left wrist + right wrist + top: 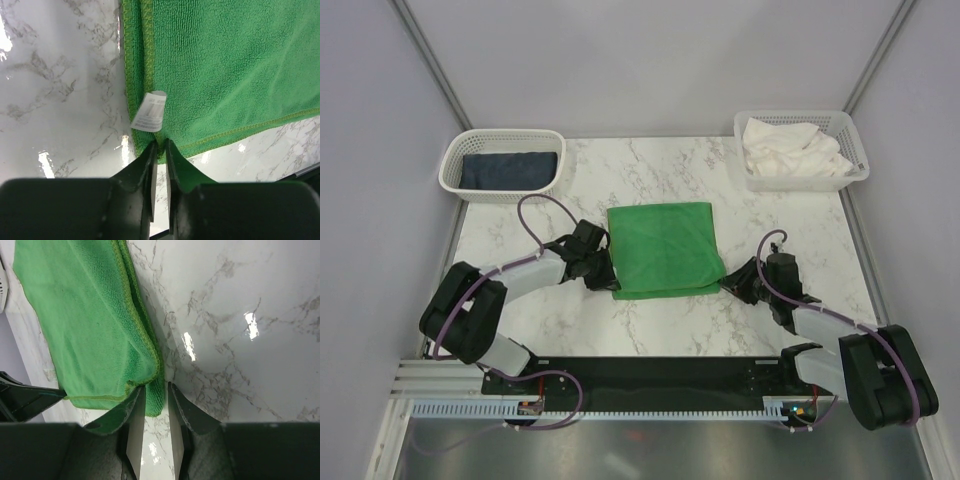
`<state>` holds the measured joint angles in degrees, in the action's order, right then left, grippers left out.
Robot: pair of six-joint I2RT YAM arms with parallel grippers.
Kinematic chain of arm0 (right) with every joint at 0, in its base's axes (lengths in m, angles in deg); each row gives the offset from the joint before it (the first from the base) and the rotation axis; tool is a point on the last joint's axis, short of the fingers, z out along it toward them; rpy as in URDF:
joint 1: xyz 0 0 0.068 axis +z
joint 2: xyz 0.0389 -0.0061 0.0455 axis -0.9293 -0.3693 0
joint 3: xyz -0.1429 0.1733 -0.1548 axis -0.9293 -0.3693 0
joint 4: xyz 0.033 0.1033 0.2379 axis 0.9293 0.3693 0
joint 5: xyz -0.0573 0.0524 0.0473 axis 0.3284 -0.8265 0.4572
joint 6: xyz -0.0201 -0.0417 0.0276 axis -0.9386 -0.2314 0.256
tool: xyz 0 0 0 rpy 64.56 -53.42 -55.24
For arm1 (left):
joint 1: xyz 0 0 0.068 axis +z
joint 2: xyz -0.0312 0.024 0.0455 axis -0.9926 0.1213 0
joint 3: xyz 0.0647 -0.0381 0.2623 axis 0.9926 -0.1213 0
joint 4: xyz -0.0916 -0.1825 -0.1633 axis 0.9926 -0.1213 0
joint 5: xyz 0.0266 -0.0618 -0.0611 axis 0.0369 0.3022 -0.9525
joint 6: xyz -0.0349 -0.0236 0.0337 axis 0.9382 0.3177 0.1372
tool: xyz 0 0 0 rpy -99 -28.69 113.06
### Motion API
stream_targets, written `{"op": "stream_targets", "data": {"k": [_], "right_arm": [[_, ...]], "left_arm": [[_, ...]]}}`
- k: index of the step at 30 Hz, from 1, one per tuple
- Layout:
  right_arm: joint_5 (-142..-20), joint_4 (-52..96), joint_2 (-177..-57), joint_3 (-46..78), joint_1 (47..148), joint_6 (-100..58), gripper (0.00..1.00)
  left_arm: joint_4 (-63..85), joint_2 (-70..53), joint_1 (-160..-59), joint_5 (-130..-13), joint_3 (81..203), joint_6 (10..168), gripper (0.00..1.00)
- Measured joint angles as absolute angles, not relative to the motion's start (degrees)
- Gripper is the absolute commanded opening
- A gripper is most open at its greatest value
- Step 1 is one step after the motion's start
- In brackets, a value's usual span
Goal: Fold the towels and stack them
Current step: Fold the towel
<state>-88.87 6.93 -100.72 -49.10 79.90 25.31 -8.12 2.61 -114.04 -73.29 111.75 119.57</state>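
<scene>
The green towel [665, 248] lies folded flat in the middle of the marble table. It also shows in the left wrist view [225, 65] and in the right wrist view [85, 315]. My left gripper [610, 278] is at its near left corner, and its jaws [160, 145] are pinched on the hem just below a small white tag [149, 112]. My right gripper [727, 284] is at the near right corner. Its jaws [156, 386] stand slightly apart, with the lower layer's corner between them and clear of the right finger. The navy towel [508, 168] and the white towel [790, 150] lie in baskets.
A white mesh basket [453, 165] at the back left holds the navy towel. Another basket [857, 150] at the back right holds the crumpled white towel. Grey walls close in the table's sides and back. The left gripper's finger [25, 400] shows in the right wrist view.
</scene>
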Motion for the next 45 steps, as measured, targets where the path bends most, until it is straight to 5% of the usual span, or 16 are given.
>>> {"op": "stream_targets", "data": {"k": [6, 31, 32, 34, 38, 45], "right_arm": [[-88.17, 6.82, -101.77, -49.1, 80.29, 24.61, 0.0], [-84.76, 12.09, -99.61, -47.66, 80.49, 22.18, 0.0], [-84.71, 12.31, -99.43, -47.64, 80.49, 22.16, 0.0], [-84.49, 13.1, -98.93, -47.57, 80.49, 21.92, 0.05], [-83.18, 17.97, -96.5, -46.07, 80.49, 20.41, 0.33], [-78.44, 31.11, -92.98, -33.61, 80.49, 14.45, 0.45]], "left_arm": [[-8.82, 2.24, -114.04, -73.37, 111.75, 119.55, 0.02], [-11.23, -1.43, -114.04, -73.33, 109.5, 119.49, 0.02], [-11.07, -1.35, -114.04, -73.64, 109.5, 119.47, 0.12], [-10.75, -1.11, -114.04, -74.25, 109.5, 119.07, 0.27], [-10.81, -0.93, -114.04, -75.93, 109.52, 118.88, 0.43], [-16.67, -3.01, -112.81, -76.0, 117.15, 116.65, 0.47]]}}
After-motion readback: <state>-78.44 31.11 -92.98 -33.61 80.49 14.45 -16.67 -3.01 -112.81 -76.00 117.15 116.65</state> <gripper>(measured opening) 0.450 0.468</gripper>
